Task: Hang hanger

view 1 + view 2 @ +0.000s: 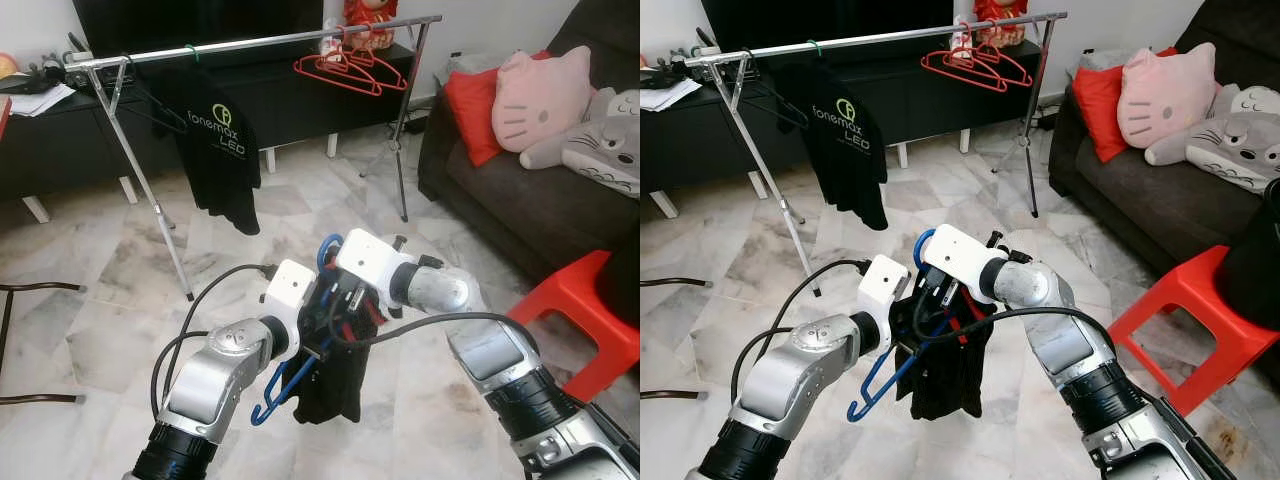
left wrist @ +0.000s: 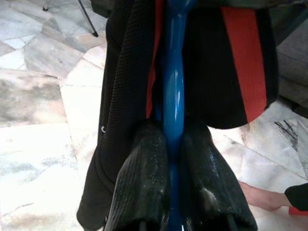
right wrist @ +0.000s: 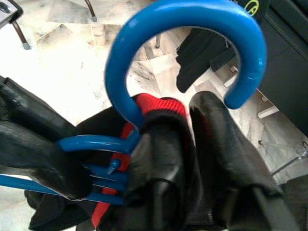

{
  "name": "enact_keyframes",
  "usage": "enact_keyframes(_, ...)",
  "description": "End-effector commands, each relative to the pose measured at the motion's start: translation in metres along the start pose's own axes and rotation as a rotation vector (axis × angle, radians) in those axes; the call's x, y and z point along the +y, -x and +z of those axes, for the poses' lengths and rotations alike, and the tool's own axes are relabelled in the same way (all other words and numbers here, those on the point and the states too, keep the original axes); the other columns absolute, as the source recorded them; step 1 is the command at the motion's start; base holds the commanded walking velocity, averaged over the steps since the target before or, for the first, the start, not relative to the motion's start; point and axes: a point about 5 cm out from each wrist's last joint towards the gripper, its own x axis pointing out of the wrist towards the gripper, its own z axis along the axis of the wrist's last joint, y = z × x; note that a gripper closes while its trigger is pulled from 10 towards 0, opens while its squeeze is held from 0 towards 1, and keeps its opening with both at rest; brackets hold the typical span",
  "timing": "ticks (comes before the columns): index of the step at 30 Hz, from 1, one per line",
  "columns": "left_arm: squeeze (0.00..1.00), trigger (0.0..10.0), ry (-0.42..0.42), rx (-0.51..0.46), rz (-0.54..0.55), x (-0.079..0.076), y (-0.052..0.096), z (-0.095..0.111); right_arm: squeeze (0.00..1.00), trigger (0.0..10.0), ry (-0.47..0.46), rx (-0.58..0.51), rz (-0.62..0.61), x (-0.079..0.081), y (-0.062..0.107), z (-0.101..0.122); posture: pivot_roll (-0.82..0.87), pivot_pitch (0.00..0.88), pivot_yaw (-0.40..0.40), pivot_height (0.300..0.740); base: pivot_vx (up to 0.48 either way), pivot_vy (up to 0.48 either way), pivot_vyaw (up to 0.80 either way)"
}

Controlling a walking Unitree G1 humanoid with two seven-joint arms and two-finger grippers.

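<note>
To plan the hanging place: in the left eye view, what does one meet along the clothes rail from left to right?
Black hanger → black T-shirt → red hangers → rail's right leg.

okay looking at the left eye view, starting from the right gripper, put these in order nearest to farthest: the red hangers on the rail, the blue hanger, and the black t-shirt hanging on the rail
From the right gripper:
1. Blue hanger: in the left gripper, its hook at the right jaws.
2. Black t-shirt: across the floor, hanging on the rail's left part.
3. Red hangers: farther back, near the rail's right end.
</note>
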Motion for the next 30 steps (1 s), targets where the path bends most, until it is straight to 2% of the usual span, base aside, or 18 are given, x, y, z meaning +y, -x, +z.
enact_keyframes(1,0.0,10.0,-0.019,-0.069,-0.029,-0.004,0.0,0.013,1.0,10.0,0.002,-0.017,0.012,0.001,0.002,0.004,-0.07,0.0,-0.05,0.74,0.0,0.0,0.0)
enact_keyframes(12,0.0,10.0,-0.018,-0.083,-0.014,-0.002,0.0,0.013,1.0,10.0,-0.014,-0.025,-0.016,-0.005,0.008,0.009,-0.07,0.0,-0.051,0.74,0.0,0.0,0.0)
enact_keyframes(22,0.0,10.0,-0.022,-0.086,-0.008,0.0,0.0,0.014,1.0,10.0,-0.022,-0.016,0.006,0.0,0.016,0.008,-0.08,0.0,-0.051,0.74,0.0,0.0,0.0)
enact_keyframes(30,0.0,10.0,-0.025,-0.078,-0.005,0.002,0.001,0.011,1.0,10.0,-0.02,0.018,-0.004,-0.007,0.031,0.007,-0.08,0.0,-0.05,0.74,0.0,0.0,0.0)
